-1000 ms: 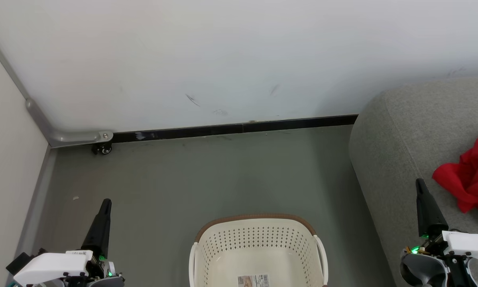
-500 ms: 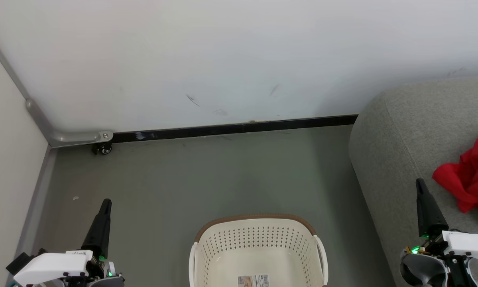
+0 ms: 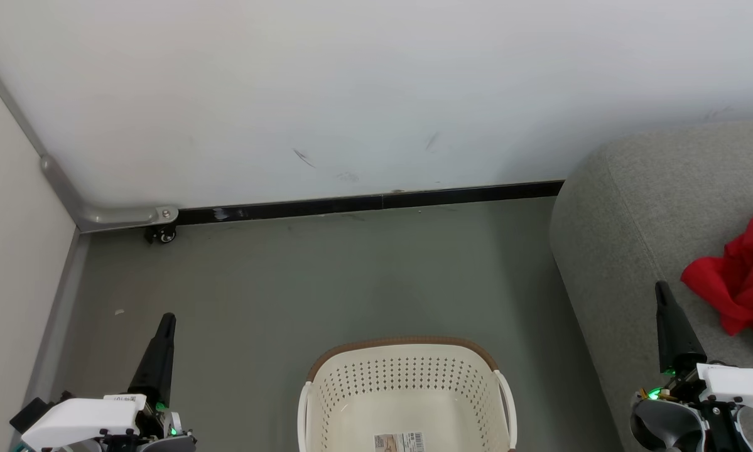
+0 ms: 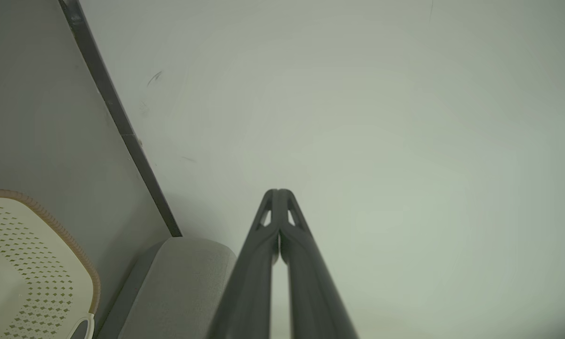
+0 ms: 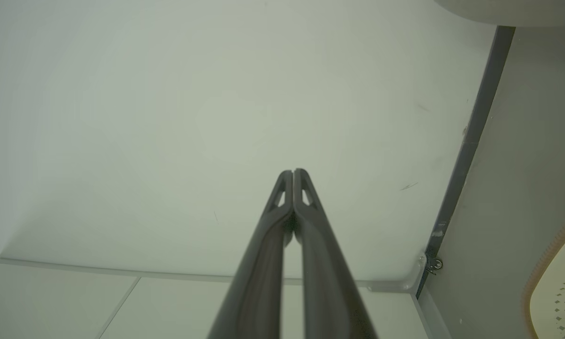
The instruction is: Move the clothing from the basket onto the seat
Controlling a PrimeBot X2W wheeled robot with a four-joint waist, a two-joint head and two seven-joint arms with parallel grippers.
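Note:
The cream-white perforated basket [image 3: 407, 395] with a brown rim band stands on the floor at the bottom centre of the head view; what I see of its inside holds no fabric, only a label sticker. Red clothing [image 3: 743, 276] lies bunched on the light-grey sofa seat [image 3: 633, 226] at the right edge. My left gripper [image 3: 166, 321] is at the lower left over the floor, shut, holding nothing. My right gripper [image 3: 663, 292] is at the lower right over the sofa's edge, shut and empty, just left of the clothing. The wrist views show the left gripper [image 4: 278, 192] and right gripper [image 5: 292, 172] with tips pressed together.
A white wall [image 3: 351, 94] with a dark skirting strip runs behind the grey floor [image 3: 326, 276]. A pale panel with a grey metal frame and a small caster [image 3: 161, 235] closes the left side. The basket rim [image 4: 51, 226] and sofa corner [image 4: 188, 278] appear in the left wrist view.

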